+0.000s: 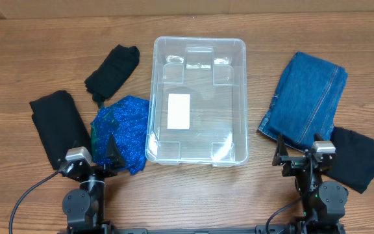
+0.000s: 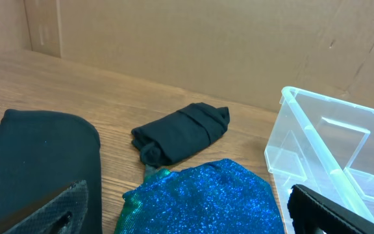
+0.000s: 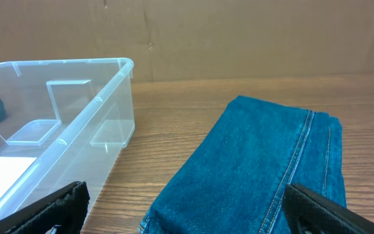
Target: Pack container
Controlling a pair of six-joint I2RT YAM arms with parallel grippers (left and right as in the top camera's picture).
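Observation:
The clear container (image 1: 200, 41) stands empty in the middle of the table, a white label (image 1: 178, 110) on its bottom. Its wall shows in the left wrist view (image 2: 304, 140) and in the right wrist view (image 3: 106, 120). My left gripper (image 1: 91, 161) is open at the near edge, over the near end of a glittery blue cloth (image 2: 203, 198), nothing between its fingers (image 2: 57, 208). My right gripper (image 1: 304, 159) is open too, well above the near end of folded blue jeans (image 3: 258, 162), holding nothing.
Left of the container lie a folded black cloth (image 1: 113, 68), a larger black cloth (image 1: 57, 127) and the glittery blue cloth (image 1: 123, 130). The jeans (image 1: 307, 104) and another black cloth (image 1: 356, 156) lie to its right. A cardboard wall stands behind the table.

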